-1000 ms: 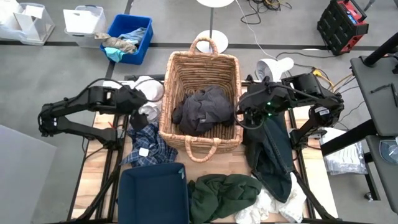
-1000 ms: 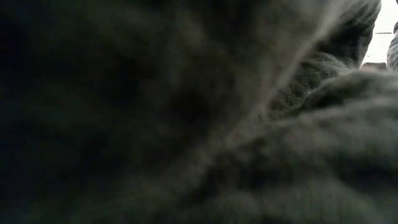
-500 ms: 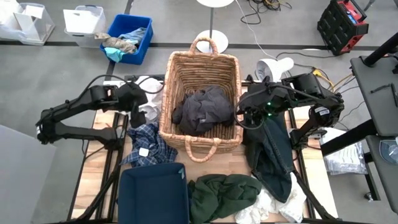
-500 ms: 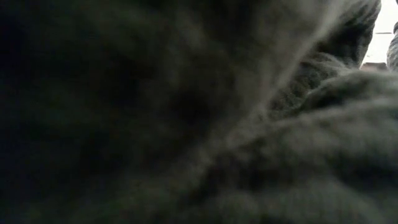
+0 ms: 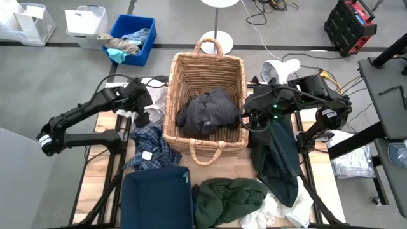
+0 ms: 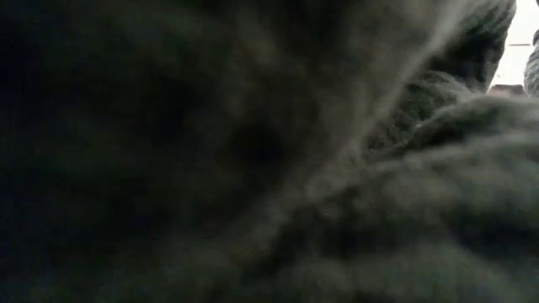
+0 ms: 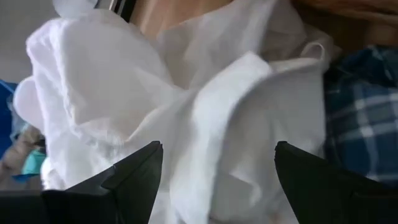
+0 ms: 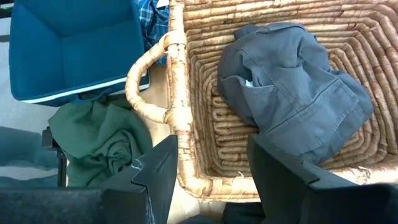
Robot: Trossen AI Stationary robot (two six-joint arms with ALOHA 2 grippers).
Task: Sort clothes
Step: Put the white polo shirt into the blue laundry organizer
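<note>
— Your left arm has swung since a second ago: its elbow has dropped away from the wicker basket [image 5: 205, 102], while the left pincer [image 5: 144, 104] has stayed beside the basket's left wall, over the white garment [image 7: 186, 106].

— Is it holding anything?

— Not that you can see. In the left wrist view its fingers stand spread, with white cloth bunched between and beyond them, none of it pinched. The plaid shirt [image 5: 150, 145] lies just beside that pile.

— And the right side?

— Nothing has shifted there. Your right pincer [image 5: 249, 118] hangs at the basket's right wall with the dark garment [image 5: 280, 156] draped below it. Its fingers are partly parted in the right wrist view, and I can't tell whether they grip that cloth.

— The rest?

— The charcoal garment [image 8: 292, 87] already sits in the basket; the green garment [image 5: 229, 198] lies in front of the basket's near handle. The low view is smothered by cloth, so judge nothing from it. You look poised to take the white one next.
</note>
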